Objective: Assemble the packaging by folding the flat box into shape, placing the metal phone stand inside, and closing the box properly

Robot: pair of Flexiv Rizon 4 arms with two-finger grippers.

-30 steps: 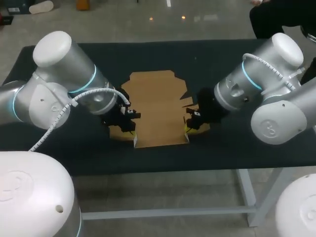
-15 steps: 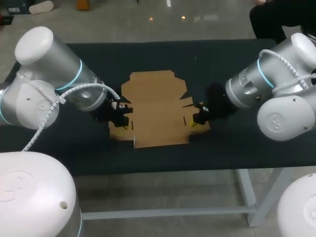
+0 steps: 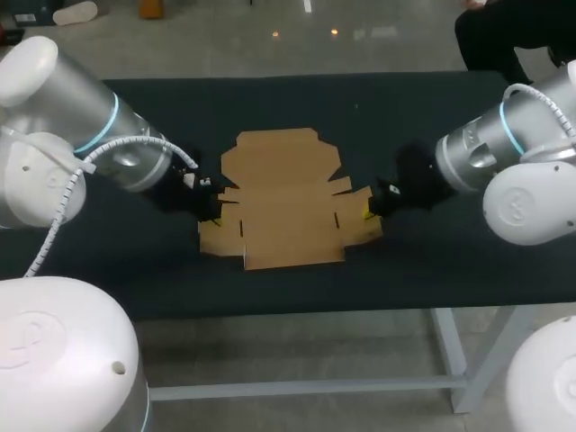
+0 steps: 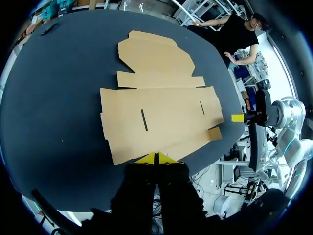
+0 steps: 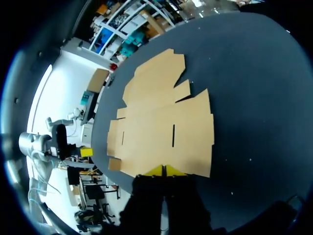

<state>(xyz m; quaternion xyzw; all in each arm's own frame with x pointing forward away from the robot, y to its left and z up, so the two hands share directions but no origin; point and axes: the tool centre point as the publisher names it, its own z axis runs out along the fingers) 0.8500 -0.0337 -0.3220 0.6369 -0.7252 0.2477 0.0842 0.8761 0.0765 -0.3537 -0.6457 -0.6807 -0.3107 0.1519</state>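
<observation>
One flat box (image 3: 288,202) lies unfolded on the table (image 3: 432,261).

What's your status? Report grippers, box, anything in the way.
Left gripper shut, at box edge. Right gripper shut, at opposite edge. Box flat, unfolded. Nothing on it; stand not in view.

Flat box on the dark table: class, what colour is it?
The flat cardboard box is plain light brown; clearest in left wrist view.
</observation>
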